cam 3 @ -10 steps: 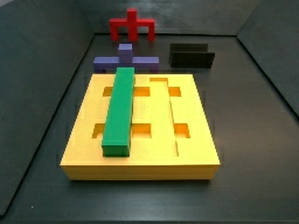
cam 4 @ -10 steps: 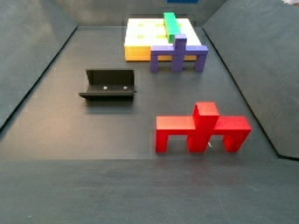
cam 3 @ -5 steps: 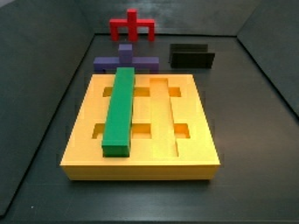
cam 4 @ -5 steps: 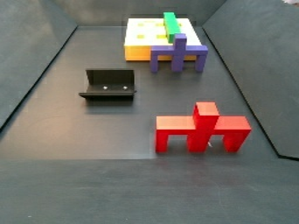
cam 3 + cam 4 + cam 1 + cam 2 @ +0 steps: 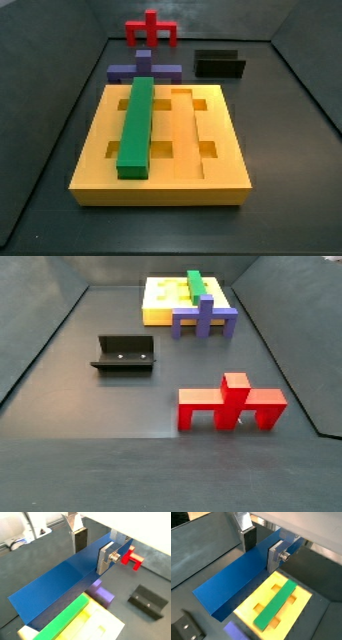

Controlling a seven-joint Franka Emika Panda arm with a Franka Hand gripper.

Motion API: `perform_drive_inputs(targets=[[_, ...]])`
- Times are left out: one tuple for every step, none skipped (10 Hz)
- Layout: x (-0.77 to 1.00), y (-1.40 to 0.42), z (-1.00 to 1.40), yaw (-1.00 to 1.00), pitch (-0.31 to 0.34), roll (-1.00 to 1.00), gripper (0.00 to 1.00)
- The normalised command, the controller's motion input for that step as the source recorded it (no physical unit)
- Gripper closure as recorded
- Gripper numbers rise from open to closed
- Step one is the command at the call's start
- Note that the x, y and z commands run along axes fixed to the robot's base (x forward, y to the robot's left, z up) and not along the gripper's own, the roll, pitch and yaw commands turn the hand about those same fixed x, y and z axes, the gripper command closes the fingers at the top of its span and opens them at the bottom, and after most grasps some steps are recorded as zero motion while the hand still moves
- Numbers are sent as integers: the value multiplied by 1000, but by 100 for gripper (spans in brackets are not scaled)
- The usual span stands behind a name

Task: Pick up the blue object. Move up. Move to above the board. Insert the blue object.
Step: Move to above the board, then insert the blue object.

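The board (image 5: 160,140) lies near one end of the worktop, its free groove unfilled. High above, out of both side views, the gripper (image 5: 261,543) clamps the blue bar (image 5: 241,583); lowering and insertion remain.

The end effector (image 5: 91,543) is seen only in both wrist views. Its fingers (image 5: 276,555) are formed as flat silver plates, and a dark pad is carried on the far one. A round silver bolt (image 5: 114,558) is fitted to the near plate.
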Motion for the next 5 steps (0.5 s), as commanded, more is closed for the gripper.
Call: perform_drive_inputs(targets=[[92, -318, 69, 5, 154, 12, 100], [65, -196, 46, 11, 125, 16, 100], [117, 0, -91, -11, 0, -19, 100], [169, 0, -554, 0, 0, 0, 100], [854, 0, -931, 26, 74, 0, 100]])
